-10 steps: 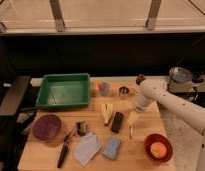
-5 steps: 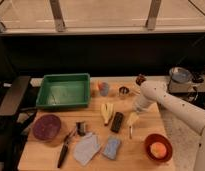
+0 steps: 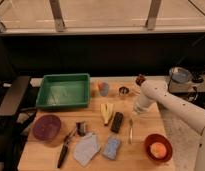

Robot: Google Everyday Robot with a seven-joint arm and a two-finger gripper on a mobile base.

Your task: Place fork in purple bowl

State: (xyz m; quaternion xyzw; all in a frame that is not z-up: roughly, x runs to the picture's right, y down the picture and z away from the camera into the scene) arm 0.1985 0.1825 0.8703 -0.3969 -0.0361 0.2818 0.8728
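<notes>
Gripper (image 3: 135, 114) hangs just beyond the far end of the fork (image 3: 130, 131); whether it is spread or closed cannot be told. The fork lies free on the table (image 3: 131, 162), long axis running near-to-far, just camera-side of the gripper. The purple bowl (image 3: 46, 128) sits well apart, at the left edge.

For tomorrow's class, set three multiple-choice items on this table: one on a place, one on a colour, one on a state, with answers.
1. Where is the fork? A on the table, left of the red bowl; B on the floor; C in a cup.
2. The tray is: A blue; B green; C white.
3. The purple bowl is: A empty; B holding the fork; C full of fruit.
Answers: A, it lies on the wood by the hand; B, its walls are green; A, nothing shows inside.
</notes>
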